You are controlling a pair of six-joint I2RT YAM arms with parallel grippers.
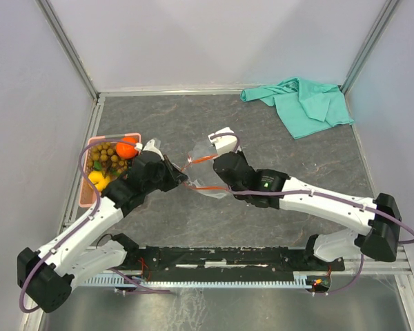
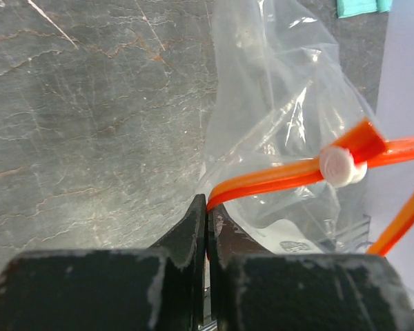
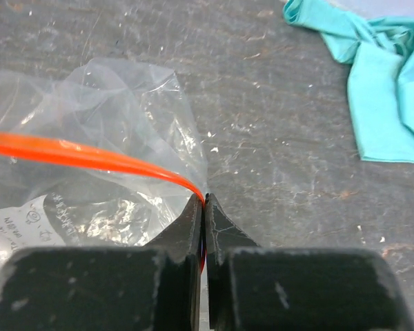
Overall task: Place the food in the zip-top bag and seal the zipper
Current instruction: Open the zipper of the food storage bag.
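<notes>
Left fingers (image 2: pixel 188 238) and right fingers (image 3: pixel 188 234) each pinch the one zipper (image 3: pixel 90 154) of our one bag (image 2: pixel 276 96), just right of the one basket (image 1: pixel 87 198). In it we count one orange (image 1: pixel 127 147), one lemon (image 1: pixel 99 181) and one berry bunch (image 1: pixel 109 157).

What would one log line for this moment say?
left tool: shut on zipper | right tool: shut on zipper | food: in pink basket

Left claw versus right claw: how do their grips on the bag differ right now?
The left claw pinches the zipper on the side of the pink basket; the right claw pinches it on the side of the teal cloth. A white slider shows on the strip beyond the left claw; none shows near the right claw. Both are shut on the orange strip of the clear bag.
</notes>
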